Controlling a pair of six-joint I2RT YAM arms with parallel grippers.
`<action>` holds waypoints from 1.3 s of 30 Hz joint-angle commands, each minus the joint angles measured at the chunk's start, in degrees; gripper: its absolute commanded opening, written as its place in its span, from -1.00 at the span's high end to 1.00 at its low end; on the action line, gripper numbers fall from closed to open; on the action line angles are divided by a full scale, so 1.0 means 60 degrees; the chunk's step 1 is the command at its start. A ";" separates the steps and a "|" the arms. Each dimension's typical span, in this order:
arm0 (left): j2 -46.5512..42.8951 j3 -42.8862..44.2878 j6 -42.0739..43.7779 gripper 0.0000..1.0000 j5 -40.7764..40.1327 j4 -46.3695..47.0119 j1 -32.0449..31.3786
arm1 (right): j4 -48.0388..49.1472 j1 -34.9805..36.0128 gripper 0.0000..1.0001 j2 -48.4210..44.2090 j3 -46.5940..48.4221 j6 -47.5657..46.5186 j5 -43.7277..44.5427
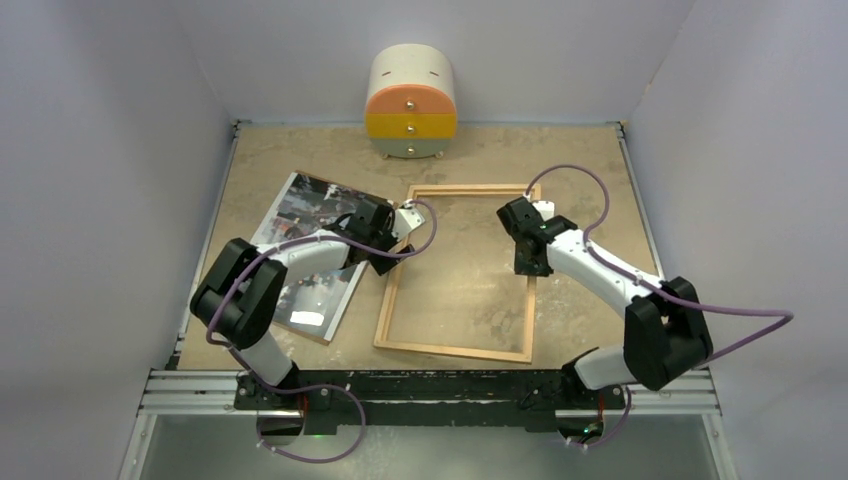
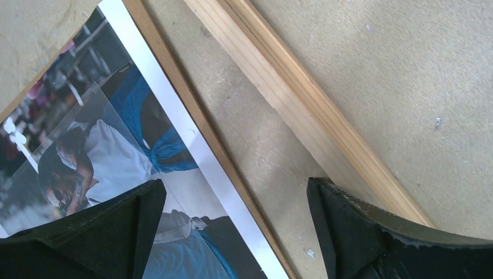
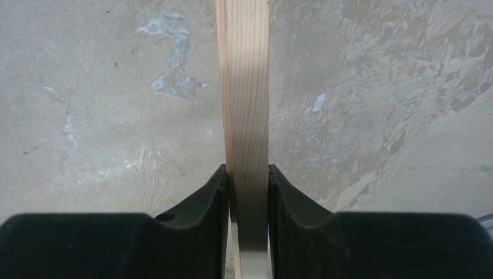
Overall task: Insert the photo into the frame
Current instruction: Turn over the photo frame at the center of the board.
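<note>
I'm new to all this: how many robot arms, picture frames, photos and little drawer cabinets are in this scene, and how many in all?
robot arms: 2 (left arm, right arm)
frame: 1
photo: 1
drawer cabinet: 1
Total: 5

Tan table (image 1: 590, 170): wood frame (image 1: 455, 351), backing board (image 2: 199, 116) left of it, drawer cabinet (image 1: 411, 105) behind.

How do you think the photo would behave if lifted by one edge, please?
The photo looks thin, so it would probably droop rather than stay stiff. Its glossy face shows glare and may be slippery. It lies flat on the brown backing board, so the open left gripper may struggle to get under its edge.
</note>
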 commanded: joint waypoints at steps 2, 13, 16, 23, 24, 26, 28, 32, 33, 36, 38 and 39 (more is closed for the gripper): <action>-0.0263 -0.0496 0.0130 -1.00 0.0140 -0.0364 -0.0208 | 0.1057 0.0008 0.84 0.0333 -0.0212 0.0068 0.0522; -0.0639 -0.0965 0.0378 -1.00 0.0093 -0.0327 -0.0533 | 0.2871 -0.0014 0.49 0.0906 -0.0773 -0.1348 -0.1959; -0.0597 -0.0877 0.0364 -1.00 0.0078 -0.0366 -0.0550 | 0.2884 -0.0042 0.49 0.1075 -0.0723 -0.1432 -0.2103; -0.0588 -0.0869 0.0288 -1.00 0.0144 -0.0408 -0.0580 | 0.2832 -0.0538 0.39 0.1440 -0.0679 -0.1518 -0.2920; -0.0601 -0.0890 0.0277 -1.00 0.0161 -0.0394 -0.0579 | 0.2830 -0.0615 0.32 0.1442 -0.0679 -0.1525 -0.3075; -0.0588 -0.0896 0.0249 -1.00 0.0203 -0.0390 -0.0595 | 0.2814 -0.0734 0.26 0.1442 -0.0666 -0.1567 -0.3229; -0.0581 -0.0896 0.0227 -1.00 0.0279 -0.0403 -0.0607 | 0.2780 -0.0806 0.15 0.1467 -0.0607 -0.1629 -0.3258; -0.0544 -0.0806 0.0195 -1.00 0.0376 -0.0502 -0.0661 | 0.2668 -0.0913 -0.01 0.1487 -0.0452 -0.1696 -0.3239; -0.0555 -0.0745 0.0146 -1.00 0.0454 -0.0572 -0.0679 | 0.2622 -0.0935 -0.15 0.1476 -0.0383 -0.1705 -0.3202; -0.0566 -0.0545 -0.0020 -1.00 0.0618 -0.0770 -0.0731 | 0.2373 -0.1072 -0.38 0.1519 -0.0114 -0.1852 -0.3147; -0.0547 -0.0426 -0.0053 -1.00 0.0660 -0.0858 -0.0766 | 0.2159 -0.1157 -0.44 0.1579 0.0115 -0.1912 -0.2970; -0.0540 -0.0372 -0.0066 -1.00 0.0663 -0.0910 -0.0758 | 0.2006 -0.1176 -0.48 0.1599 0.0270 -0.1917 -0.2806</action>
